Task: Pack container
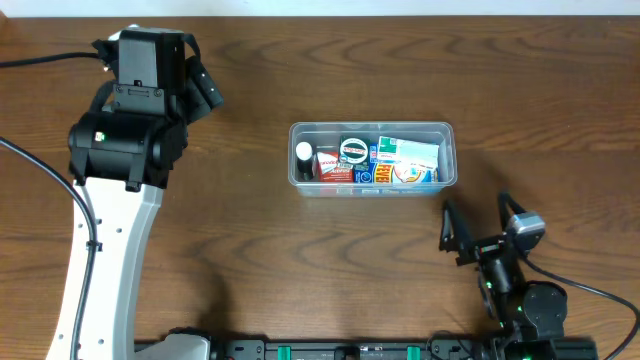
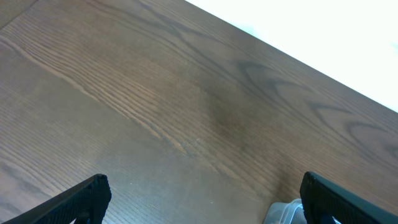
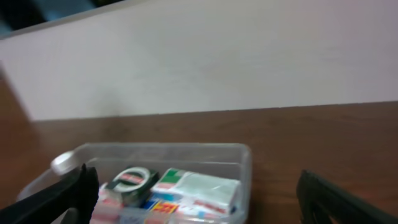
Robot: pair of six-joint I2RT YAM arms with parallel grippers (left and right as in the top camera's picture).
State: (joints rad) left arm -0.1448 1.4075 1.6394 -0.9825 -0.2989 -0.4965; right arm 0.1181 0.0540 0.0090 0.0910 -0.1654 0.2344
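Viewing from overhead: container (image 1: 420,126) mid-table, stocked with small packets; ahead of the right claw (image 1: 476,222) and a little to its left; well apart from the left claw (image 1: 205,88), off to that claw's right.
Contents, overhead: round tin (image 1: 353,150), green-and-white box (image 1: 410,152) and red packet (image 1: 328,165), wedged side by side from end to end, probably to use every gap; little spare room, by the look of it.
Loose items, overhead: none visible on the table (image 1: 250,260); packing judged finished or nearly so.
Left claw, left wrist view: left claw (image 2: 205,205) spread wide, nothing between the fingers; only wood grain beneath; clear corner of the container (image 2: 283,213) just beside the right-hand finger.
Right claw, right wrist view: right claw (image 3: 199,205) spread wide and empty, held low, aimed at the container (image 3: 186,148) straight ahead; no contact with its near wall.
Reason for pose: both claws empty and off the container, likely kept back to avoid nudging it.
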